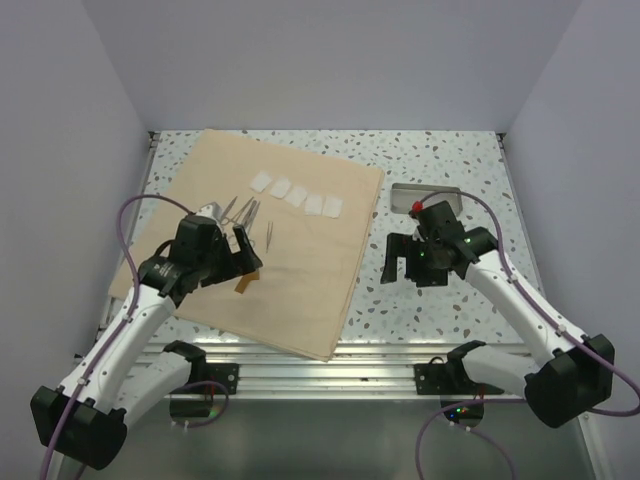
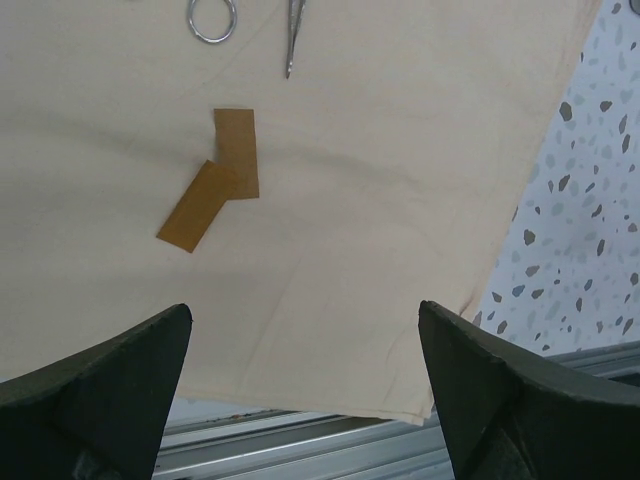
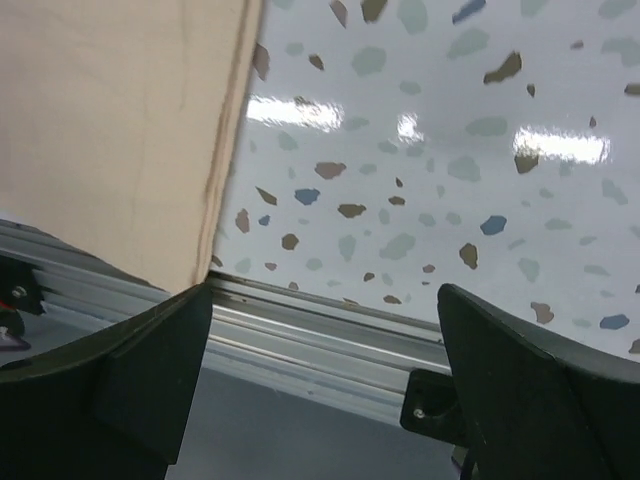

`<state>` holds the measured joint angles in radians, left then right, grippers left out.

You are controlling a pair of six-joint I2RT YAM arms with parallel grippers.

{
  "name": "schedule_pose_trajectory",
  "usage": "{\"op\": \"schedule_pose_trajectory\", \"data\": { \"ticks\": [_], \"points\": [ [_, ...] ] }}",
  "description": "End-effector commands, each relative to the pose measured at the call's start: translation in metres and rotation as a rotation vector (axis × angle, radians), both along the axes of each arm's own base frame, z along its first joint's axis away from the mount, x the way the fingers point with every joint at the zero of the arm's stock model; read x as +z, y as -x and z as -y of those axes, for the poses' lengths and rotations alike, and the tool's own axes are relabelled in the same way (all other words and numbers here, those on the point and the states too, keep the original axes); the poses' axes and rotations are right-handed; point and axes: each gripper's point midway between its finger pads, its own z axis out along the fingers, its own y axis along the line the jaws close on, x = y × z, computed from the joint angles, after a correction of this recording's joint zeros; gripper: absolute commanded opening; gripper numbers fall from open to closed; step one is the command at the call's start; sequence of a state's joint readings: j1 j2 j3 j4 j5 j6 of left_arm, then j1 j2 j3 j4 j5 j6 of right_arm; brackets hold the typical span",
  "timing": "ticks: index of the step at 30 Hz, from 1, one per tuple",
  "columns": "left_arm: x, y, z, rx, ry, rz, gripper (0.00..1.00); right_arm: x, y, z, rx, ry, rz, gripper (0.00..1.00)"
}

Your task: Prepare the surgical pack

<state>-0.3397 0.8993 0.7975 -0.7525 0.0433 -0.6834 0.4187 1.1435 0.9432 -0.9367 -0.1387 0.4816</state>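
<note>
With both claws wide apart and empty, my left gripper [image 1: 240,255] hangs over the sheet [image 1: 300,285] spread on the table [image 1: 450,160], while the right gripper [image 1: 400,262] sits just off its right edge.

Overhead plus wrist close-ups, shared sheet [image 1: 310,270]
</note>
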Motion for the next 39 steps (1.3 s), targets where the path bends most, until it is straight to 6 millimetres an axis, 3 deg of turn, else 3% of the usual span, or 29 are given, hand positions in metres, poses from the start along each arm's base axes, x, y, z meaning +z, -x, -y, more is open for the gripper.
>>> {"op": "schedule_pose_trajectory", "data": {
  "ticks": [1,3,7,8,12,19,25,35,39],
  "points": [
    [0.007,-0.004,0.001,-0.067,-0.022,0.065,0.99,0.044,-0.031,-0.018,0.028,-0.096,0.185,0.99],
    [0.005,-0.008,0.008,-0.109,-0.009,0.067,0.99,0.039,-0.031,-0.028,0.061,-0.141,0.165,0.99],
    [-0.008,-0.010,0.010,-0.191,-0.078,-0.004,0.78,0.013,-0.022,-0.038,0.103,-0.152,0.031,0.94],
    [-0.023,-0.005,0.005,-0.192,-0.125,-0.081,0.75,0.011,-0.022,-0.040,0.099,-0.156,0.014,0.94],
    [-0.043,0.003,0.003,-0.248,-0.251,-0.208,0.67,0.017,-0.031,-0.050,0.085,-0.212,0.046,0.93],
    [-0.040,-0.021,0.005,-0.255,-0.370,-0.149,0.64,0.006,-0.033,-0.053,0.108,-0.200,0.002,0.94],
    [-0.043,-0.045,0.022,-0.285,-0.356,-0.127,0.57,0.003,-0.033,-0.053,0.132,-0.185,-0.017,0.94],
    [-0.059,-0.065,0.026,-0.279,-0.374,-0.156,0.51,-0.007,-0.034,-0.049,0.164,-0.146,-0.046,0.95],
    [-0.059,-0.088,0.027,-0.261,-0.359,-0.137,0.48,-0.012,-0.031,-0.049,0.172,-0.146,-0.057,0.95]
  ]
}}
